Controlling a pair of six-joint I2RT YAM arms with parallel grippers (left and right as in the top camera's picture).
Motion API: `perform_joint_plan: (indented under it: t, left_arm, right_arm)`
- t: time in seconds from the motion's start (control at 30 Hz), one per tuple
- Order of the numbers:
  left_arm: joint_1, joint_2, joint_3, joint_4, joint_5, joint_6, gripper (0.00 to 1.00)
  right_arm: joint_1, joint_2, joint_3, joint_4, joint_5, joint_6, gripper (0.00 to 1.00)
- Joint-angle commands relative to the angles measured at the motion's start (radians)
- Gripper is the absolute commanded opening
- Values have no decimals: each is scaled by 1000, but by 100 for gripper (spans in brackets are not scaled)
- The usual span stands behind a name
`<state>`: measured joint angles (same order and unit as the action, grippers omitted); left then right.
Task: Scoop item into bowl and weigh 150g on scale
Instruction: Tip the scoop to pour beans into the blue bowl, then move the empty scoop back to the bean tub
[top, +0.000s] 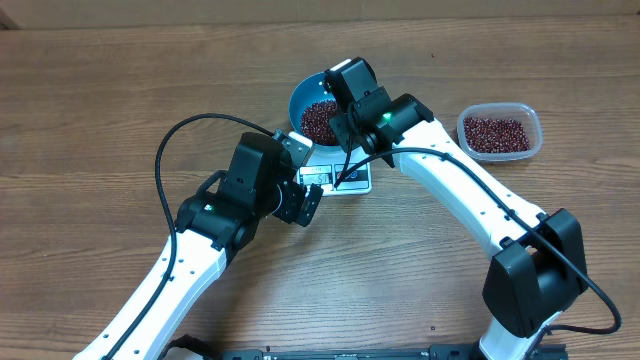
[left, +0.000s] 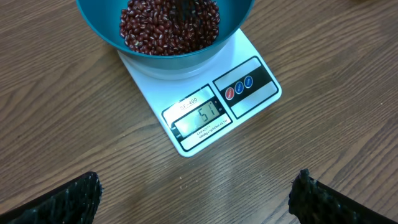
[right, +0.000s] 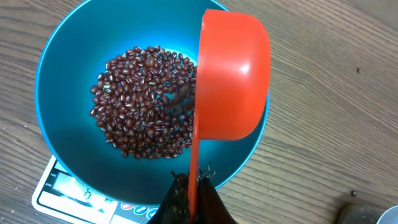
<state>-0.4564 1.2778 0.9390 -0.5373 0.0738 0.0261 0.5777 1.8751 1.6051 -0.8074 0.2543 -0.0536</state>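
The blue bowl stands on the white scale and holds a heap of dark red-brown beans. In the right wrist view my right gripper is shut on the thin handle of an orange scoop. The scoop is tipped on its side over the bowl, its outer wall facing the camera, above the beans. My left gripper is open just in front of the scale, well above bare wood, with nothing between its fingers. The scale's display shows 51.
A clear rectangular plastic container with more beans sits at the right of the table. The right arm reaches in from the lower right and the left arm from the lower left. Both wrists crowd the scale.
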Motion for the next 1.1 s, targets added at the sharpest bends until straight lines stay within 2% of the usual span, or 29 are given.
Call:
perform_joint_plan:
  t: [0.0,0.3,0.5,0.83,1.07]
  left_arm:
    - [5,5,-3,3,-6,4,99]
    - [5,5,-3,3,-6,4,99]
    - [5,5,-3,3,-6,4,100]
    - [5,5,-3,3,-6,4,100]
    - [5,5,-3,3,-6,4,100]
  right_arm:
    - [-5,-8,26,5,-45,-7,4]
    - [-95,-61,33,3,-220,4,4]
    - [-254,-170,33,-45,-335,4,4]
    - [-622,-242,31,-286,-343,-8,4]
    - [-731,-233,-40,-309,-270,-8,4]
